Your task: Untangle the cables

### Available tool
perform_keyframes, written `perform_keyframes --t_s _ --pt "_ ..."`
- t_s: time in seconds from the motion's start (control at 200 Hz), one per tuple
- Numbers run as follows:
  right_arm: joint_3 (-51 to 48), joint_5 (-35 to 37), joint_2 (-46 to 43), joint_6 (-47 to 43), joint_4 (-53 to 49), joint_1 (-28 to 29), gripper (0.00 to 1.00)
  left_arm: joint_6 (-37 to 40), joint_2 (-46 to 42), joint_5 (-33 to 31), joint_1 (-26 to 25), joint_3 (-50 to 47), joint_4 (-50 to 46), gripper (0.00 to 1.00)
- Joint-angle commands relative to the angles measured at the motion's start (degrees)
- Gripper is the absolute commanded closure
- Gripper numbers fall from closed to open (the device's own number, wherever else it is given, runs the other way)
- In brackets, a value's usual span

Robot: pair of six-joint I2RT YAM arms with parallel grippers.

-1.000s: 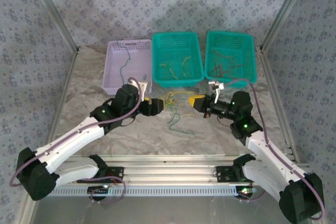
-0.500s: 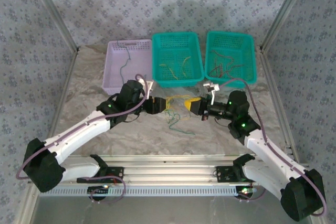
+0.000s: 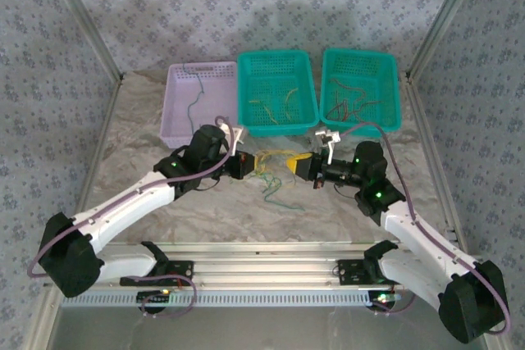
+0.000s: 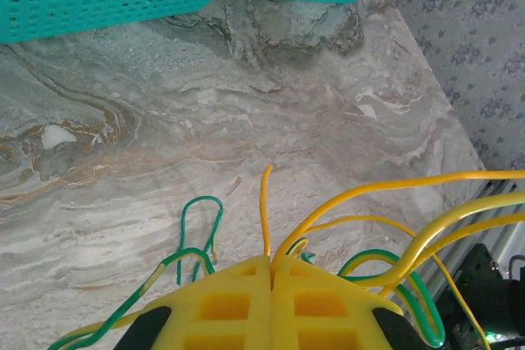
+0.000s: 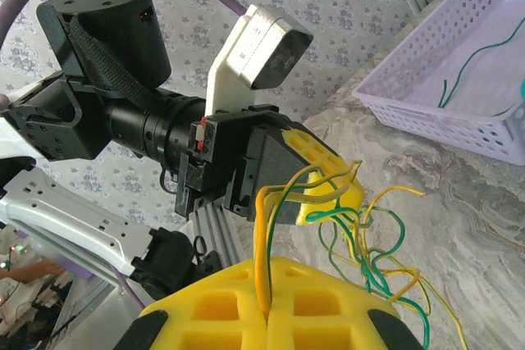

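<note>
You had the left gripper [image 3: 251, 164] pinched fully shut on the cables [image 3: 275, 171] and the right gripper [image 3: 299, 165] clamped just as tight on them, the yellow-and-green tangle strung between the two, trailing onto the table [image 3: 164, 211] near the middle teal basket [image 3: 279, 126].
</note>
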Motion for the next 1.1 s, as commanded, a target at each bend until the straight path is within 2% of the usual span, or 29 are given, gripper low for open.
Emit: perform_keyframes --t_s 0.0,0.08,0.13,0.165,0.265,0.425,0.535,0.65,0.74,0.854,0.989,1.094 --pt "1.05 1.61 -0.11 -1.61 -0.60 0.35 1.00 0.71 -2.72 -0.66 0.39 1.63 -0.11 1.00" --pt "0.99 3.14 -0.11 -2.11 -1.92 0.41 0.99 0.21 -4.26 -2.13 0.56 1.38 0.04 1.00" --pt "1.01 4.51 -0.14 -2.76 -3.13 0.43 0.88 -0.29 -5.10 -2.91 0.83 1.30 -0.07 1.00" --pt "0.96 5.93 -0.28 -3.33 -4.31 0.35 0.78 -0.66 -5.67 -3.62 0.83 1.36 -0.28 1.00" --pt "0.88 9.30 -0.46 -4.91 -7.09 0.35 0.58 -2.11 -7.17 -5.11 0.92 1.34 -0.66 1.00" --pt "0.31 13.67 -0.13 -6.15 -9.08 0.39 0.48 -4.24 -8.27 -5.56 0.93 1.77 -0.62 1.00" --pt "-0.02 16.94 0.54 -6.59 -10.31 0.35 0.46 -4.86 -9.67 -6.98 0.95 2.88 -1.08 1.00" --pt "-0.55 15.60 2.76 -5.86 -7.49 1.20 0.46 -5.82 -10.19 -7.40 0.90 4.27 -1.61 1.00" --pt "0.20 15.64 5.19 -6.73 -6.43 4.26 0.46 -6.82 -10.69 -8.33 0.94 4.92 -1.49 1.00" --pt "2.61 18.96 9.51 -9.53 -7.85 9.79 0.46 -6.24 -12.27 -10.20 0.91 7.02 -2.45 1.00" --pt "3.71 21.91 13.95 -9.43 -7.53 11.60 0.51 -3.56 -13.57 -13.54 0.87 12.04 -8.49 1.00" --pt "2.08 26.63 13.87 -8.13 -6.18 10.93 0.50 -1.11 -15.08 -17.16 0.91 15.56 -14.20 1.00"
